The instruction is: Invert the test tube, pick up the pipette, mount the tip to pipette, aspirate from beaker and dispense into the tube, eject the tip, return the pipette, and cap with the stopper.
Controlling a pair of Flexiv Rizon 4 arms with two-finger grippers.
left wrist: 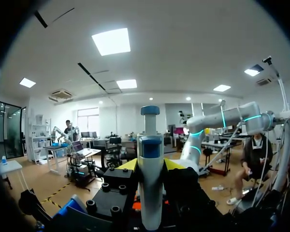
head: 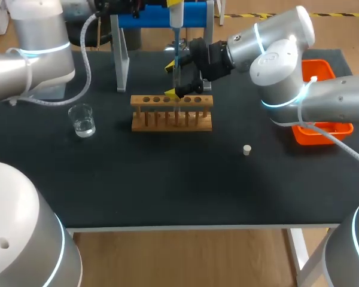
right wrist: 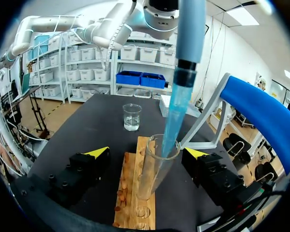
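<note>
Pipette (left wrist: 150, 193): clamped in left gripper (left wrist: 151, 164), seemingly dispensing into test tube (right wrist: 157, 166) within wide-spread right gripper (right wrist: 146, 152); next, eject tip (right wrist: 171, 130) over three-o'clock bin (head: 323, 134).

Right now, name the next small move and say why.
Probably dispense: hold the pipette steady and empty it. Its blue tip sits inside the mouth of the test tube, which stands in the wooden rack. The left gripper clamps the pipette; the right gripper flanks the tube, open. Whether the tip holds liquid I cannot tell.
</note>
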